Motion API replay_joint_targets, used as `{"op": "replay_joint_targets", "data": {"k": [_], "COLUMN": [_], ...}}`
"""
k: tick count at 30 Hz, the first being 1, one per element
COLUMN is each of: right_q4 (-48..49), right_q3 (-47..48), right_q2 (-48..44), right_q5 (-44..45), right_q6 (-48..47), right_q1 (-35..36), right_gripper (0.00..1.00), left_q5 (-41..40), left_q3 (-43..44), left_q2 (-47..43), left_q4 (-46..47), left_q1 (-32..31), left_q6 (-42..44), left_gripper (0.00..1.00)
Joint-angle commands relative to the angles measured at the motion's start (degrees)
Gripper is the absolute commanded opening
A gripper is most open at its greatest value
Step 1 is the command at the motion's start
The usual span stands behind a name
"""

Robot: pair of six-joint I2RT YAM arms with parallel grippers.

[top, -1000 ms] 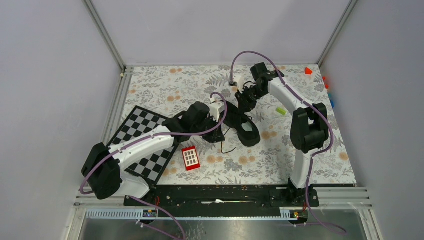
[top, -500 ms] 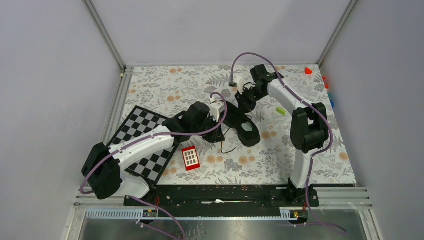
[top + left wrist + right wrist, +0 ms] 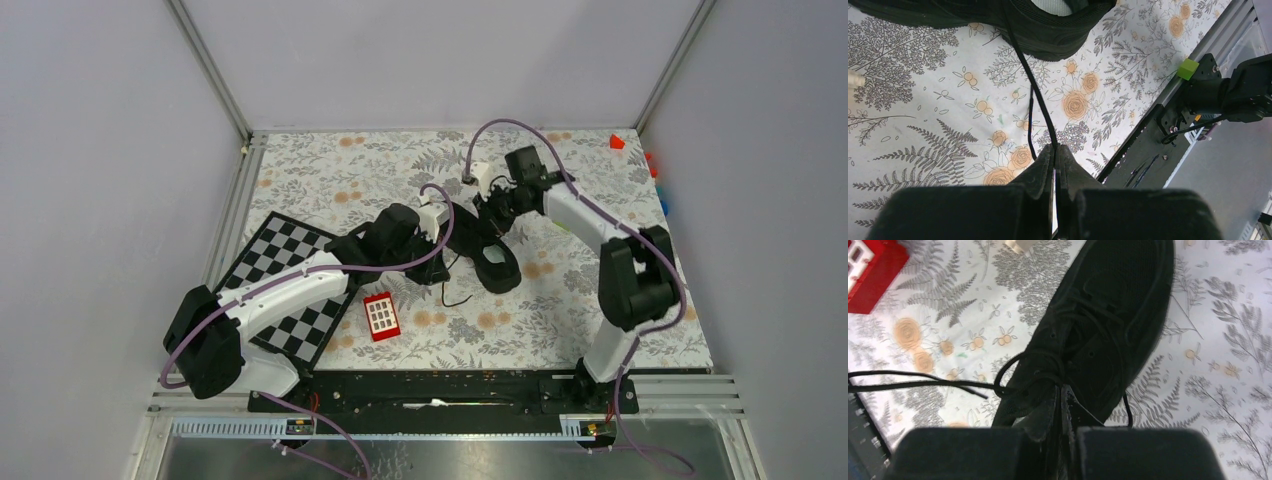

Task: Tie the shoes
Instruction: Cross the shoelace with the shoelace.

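The black shoe (image 3: pixel 497 265) lies mid-table on the flowered cloth (image 3: pixel 330 190), between the two arms. The left gripper (image 3: pixel 1054 150) has its jaws clamped on a lace (image 3: pixel 1023 65) drawn taut from the shoe, probably to keep tension for the knot. The right gripper (image 3: pixel 1064 390) hangs over the tongue with its jaws pressed together beside a loop (image 3: pixel 1018 365); whether they have caught a strand cannot be told.
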Motion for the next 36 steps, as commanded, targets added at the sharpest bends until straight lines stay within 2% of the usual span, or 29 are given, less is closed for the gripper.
{"op": "replay_joint_targets", "data": {"k": [1,4,6,10,15,29,36], "right_q4": [20.09,32.08,33.85,26.42,18.09,12.71,13.45], "right_q3": [-14.42,-22.26,-23.74,-18.81,-15.67,-20.74,-22.34], "right_q2": [-10.83,-15.34,-16.53,-15.13,-14.85,-24.93,-30.67], "right_q5": [8.30,13.66,16.54,19.53,18.66,11.84,10.63], "right_q6": [7.49,11.83,14.41,17.62,21.59,47.97,55.95], "right_q1": [2.22,2.78,2.80,2.80,2.89,4.13,4.54], "right_gripper": [0.00,0.00,0.00,0.00,0.00,0.00,0.00], "left_q5": [-1.13,-1.39,-1.58,-1.95,-2.64,-1.29,-0.67], "left_q3": [1.30,1.61,1.80,2.55,3.41,6.61,9.68], "left_q2": [-0.63,-0.47,-0.30,0.45,1.66,4.01,4.73], "left_q4": [3.33,3.70,3.98,4.51,5.67,6.41,5.26], "left_q1": [-0.20,-0.21,-0.06,0.15,0.97,3.45,6.10], "left_q6": [-0.83,-0.81,-0.65,-0.67,-1.09,-0.36,1.72], "left_gripper": [0.00,0.00,0.00,0.00,0.00,0.00,0.00]}}
